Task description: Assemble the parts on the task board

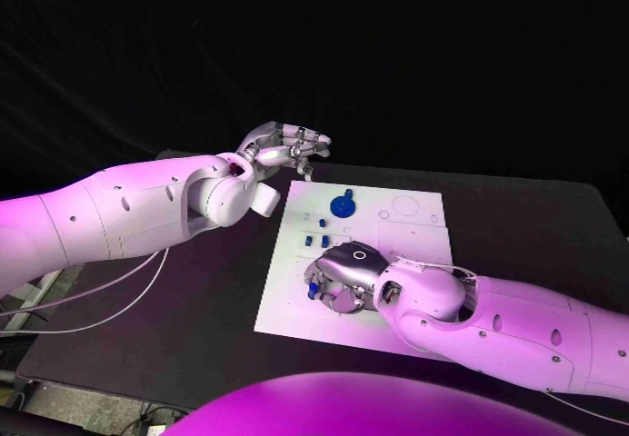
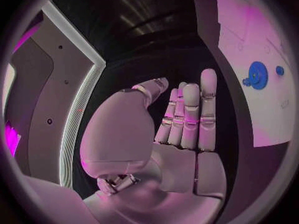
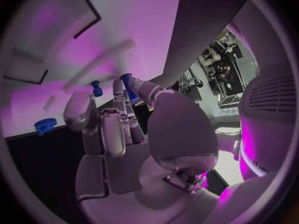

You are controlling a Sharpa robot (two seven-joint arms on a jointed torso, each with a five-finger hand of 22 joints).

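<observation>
The white task board (image 1: 394, 272) lies in the middle of the black table. On it sit a blue gear (image 1: 342, 203) and a few small blue parts (image 1: 316, 242). My right hand (image 1: 347, 277) is low over the board's near left area, fingers pointing down. In the right wrist view a small blue part (image 3: 128, 81) sits pinched between its thumb and a fingertip, with another blue peg (image 3: 96, 88) and the gear (image 3: 45, 126) beyond on the board (image 3: 137, 20). My left hand (image 1: 282, 145) hovers off the board's far left corner; its palm (image 2: 181, 129) is empty, fingers stretched out.
Black table (image 1: 524, 218) surrounds the board on all sides. The board's right half carries round recesses (image 1: 406, 207) and outlines. In the left wrist view the gear (image 2: 257, 75) and a small blue part (image 2: 279, 70) lie on the board (image 2: 249, 25).
</observation>
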